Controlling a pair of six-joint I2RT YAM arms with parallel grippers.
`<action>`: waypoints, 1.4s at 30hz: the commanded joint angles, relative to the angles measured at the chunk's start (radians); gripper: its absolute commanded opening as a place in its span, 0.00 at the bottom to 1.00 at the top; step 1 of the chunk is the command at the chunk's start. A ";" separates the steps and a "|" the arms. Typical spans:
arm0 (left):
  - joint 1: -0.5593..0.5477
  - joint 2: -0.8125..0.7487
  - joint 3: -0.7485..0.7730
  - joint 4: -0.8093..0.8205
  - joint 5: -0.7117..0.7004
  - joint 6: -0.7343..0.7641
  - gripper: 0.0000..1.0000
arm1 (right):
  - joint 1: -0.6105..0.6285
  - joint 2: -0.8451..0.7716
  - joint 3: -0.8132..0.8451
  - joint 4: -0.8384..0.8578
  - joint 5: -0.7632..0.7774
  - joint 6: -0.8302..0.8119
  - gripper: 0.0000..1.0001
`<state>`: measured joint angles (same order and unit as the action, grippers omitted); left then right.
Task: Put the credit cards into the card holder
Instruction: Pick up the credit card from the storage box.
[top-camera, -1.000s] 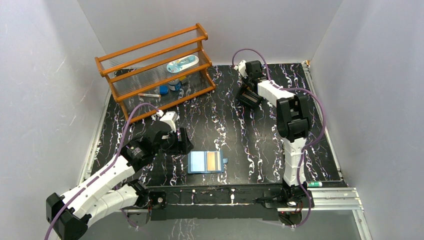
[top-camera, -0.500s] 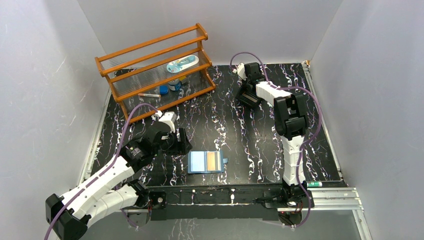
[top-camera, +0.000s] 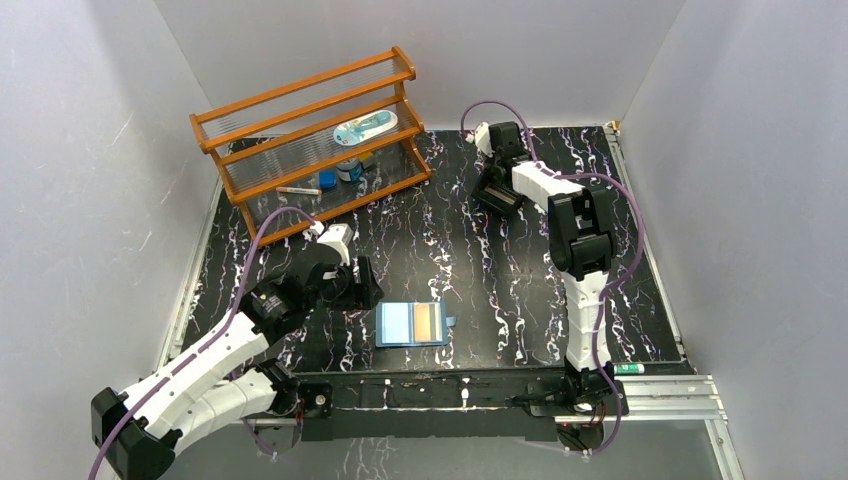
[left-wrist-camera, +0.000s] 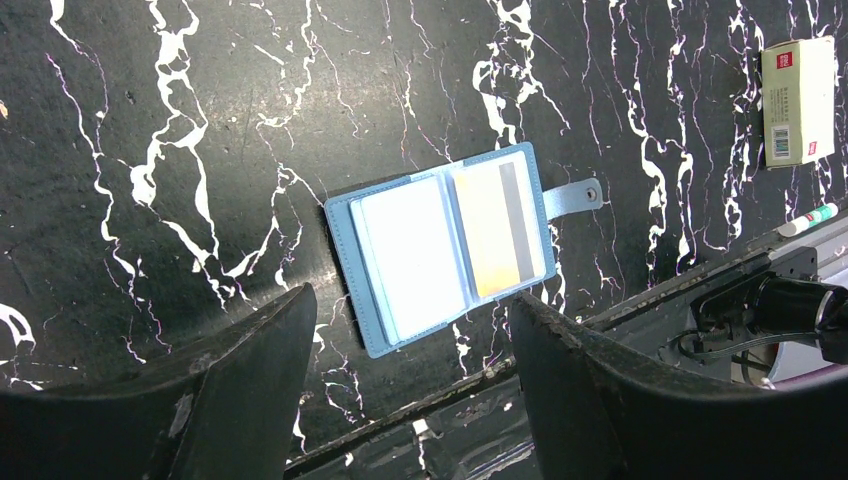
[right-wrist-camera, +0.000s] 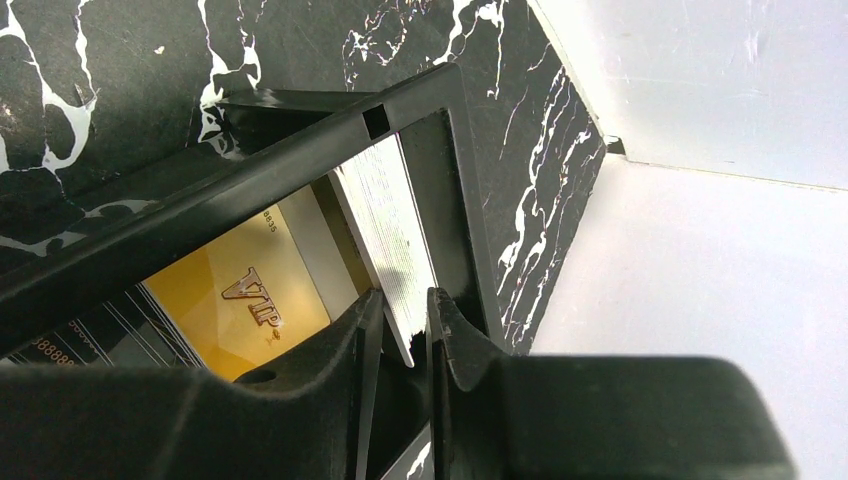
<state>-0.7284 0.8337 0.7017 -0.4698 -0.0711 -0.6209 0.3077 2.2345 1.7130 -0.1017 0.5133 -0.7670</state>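
Card holder (left-wrist-camera: 440, 250): blue, open flat near table's (top-camera: 520, 290) front edge, gold card (left-wrist-camera: 487, 232) inside.
Pale card (right-wrist-camera: 390, 240): on edge in black tray (right-wrist-camera: 300, 150).

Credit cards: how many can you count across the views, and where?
3. One orange card sits in the card holder's right sleeve; a gold VIP card lies in the black tray; a pale card stands between the right tool's fingers. Others may be hidden.

We're in a robotics lab test cell, folks: plain white panels (top-camera: 90, 150) box in a black marbled tabletop (top-camera: 470, 290), two robot arms (top-camera: 585, 290) sit bolted by an aluminium rail (top-camera: 660, 395) well in front of the left claw (top-camera: 362, 285), purple cable (top-camera: 268, 222) loops just behind it, and a wooden rack (top-camera: 310, 140) of staged props stands beyond it.
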 joint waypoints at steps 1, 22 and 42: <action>0.004 -0.018 0.005 -0.007 -0.019 0.005 0.70 | -0.010 0.007 0.047 0.042 -0.005 0.011 0.31; 0.004 -0.021 0.003 -0.005 -0.030 0.005 0.70 | -0.012 0.034 0.046 0.040 -0.008 0.011 0.31; 0.004 -0.018 -0.007 -0.001 -0.018 -0.014 0.70 | -0.012 -0.084 0.027 0.011 -0.013 0.052 0.24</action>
<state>-0.7284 0.8337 0.7002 -0.4717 -0.0868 -0.6292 0.3016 2.2524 1.7256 -0.1165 0.4999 -0.7460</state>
